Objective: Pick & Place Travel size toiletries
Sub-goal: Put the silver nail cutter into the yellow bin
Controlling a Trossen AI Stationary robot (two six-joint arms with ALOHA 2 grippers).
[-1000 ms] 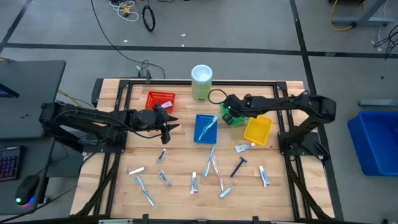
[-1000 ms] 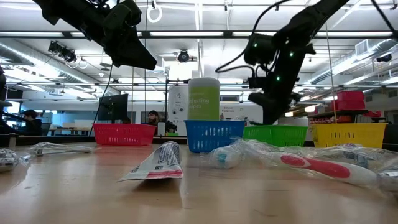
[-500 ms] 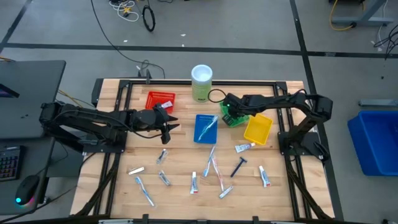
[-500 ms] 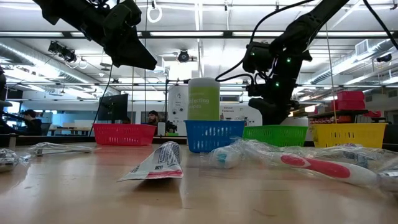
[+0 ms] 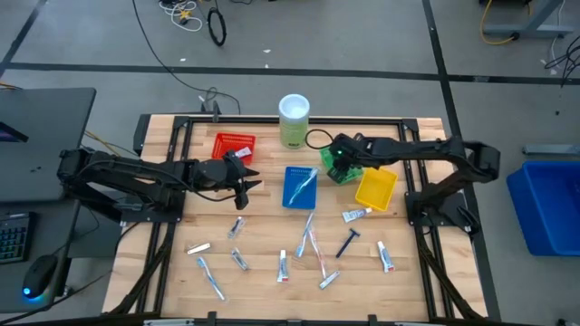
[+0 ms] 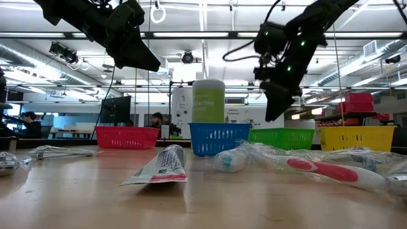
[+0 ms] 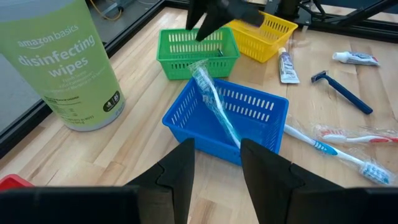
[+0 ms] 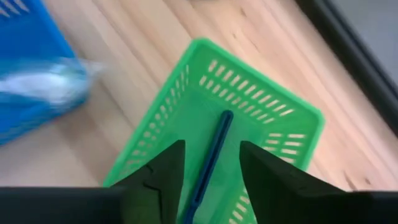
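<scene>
Right gripper (image 8: 210, 163): fingers spread, empty, above green basket (image 8: 249, 106); blue razor (image 8: 210, 158) lies inside it. Left gripper (image 7: 216, 163): fingers apart, empty, hanging near blue basket (image 7: 249, 112), which holds a wrapped toothbrush (image 7: 214, 106). Nearby: yellow basket (image 5: 375, 188), wipes canister (image 5: 294, 121). Tubes, toothbrushes, razor (image 5: 348, 242) scattered on table (image 5: 426, 263). Both arms reach inward.

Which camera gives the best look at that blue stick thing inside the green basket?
The right wrist view: it looks straight down on the blue razor lying in the green basket. The high and low views show the basket, but not the razor; the left wrist view shows only a small bit of it.
</scene>
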